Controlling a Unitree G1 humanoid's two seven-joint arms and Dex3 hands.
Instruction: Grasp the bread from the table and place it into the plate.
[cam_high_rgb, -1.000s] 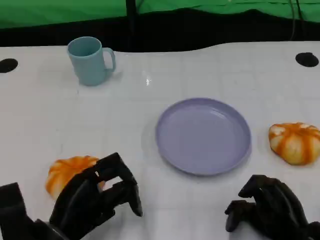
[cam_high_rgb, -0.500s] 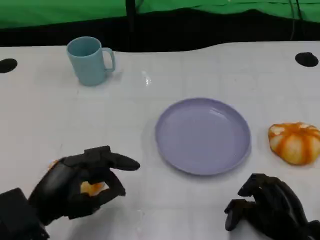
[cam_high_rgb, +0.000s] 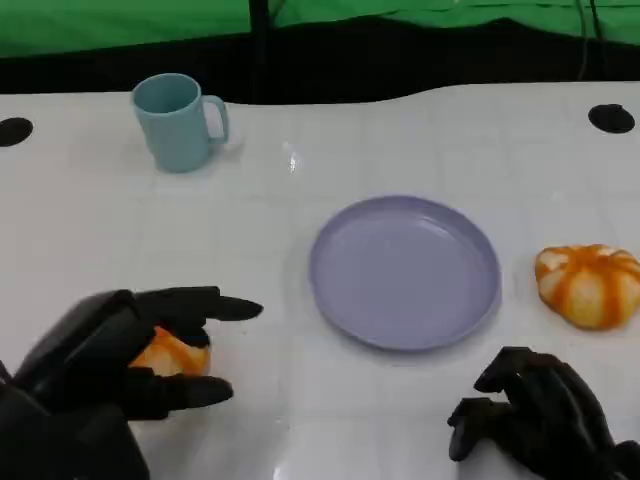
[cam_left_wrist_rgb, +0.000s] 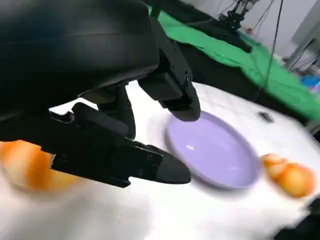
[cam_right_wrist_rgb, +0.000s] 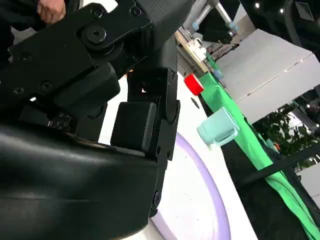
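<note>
An orange-and-white bread (cam_high_rgb: 172, 353) lies on the white table at the near left. My left hand (cam_high_rgb: 110, 355) sits over it, one finger stretched past its far side and the thumb along its near side, with gaps showing. In the left wrist view the bread (cam_left_wrist_rgb: 26, 165) lies blurred beside the extended fingers (cam_left_wrist_rgb: 150, 167). The lavender plate (cam_high_rgb: 405, 272) stands bare in the middle of the table, also seen as the plate (cam_left_wrist_rgb: 216, 156) from the left wrist. My right hand (cam_high_rgb: 532, 418) rests at the near right with its fingers curled in, holding nothing.
A second orange bread (cam_high_rgb: 590, 286) lies right of the plate. A light blue cup (cam_high_rgb: 178, 121) stands at the far left. Dark holes (cam_high_rgb: 613, 118) mark the table's far corners. The right wrist view shows the cup (cam_right_wrist_rgb: 219, 126) and a red object (cam_right_wrist_rgb: 194, 84).
My left hand has turned and opened over the bread until its fingers flank it. The right hand, plate and second bread have not moved.
</note>
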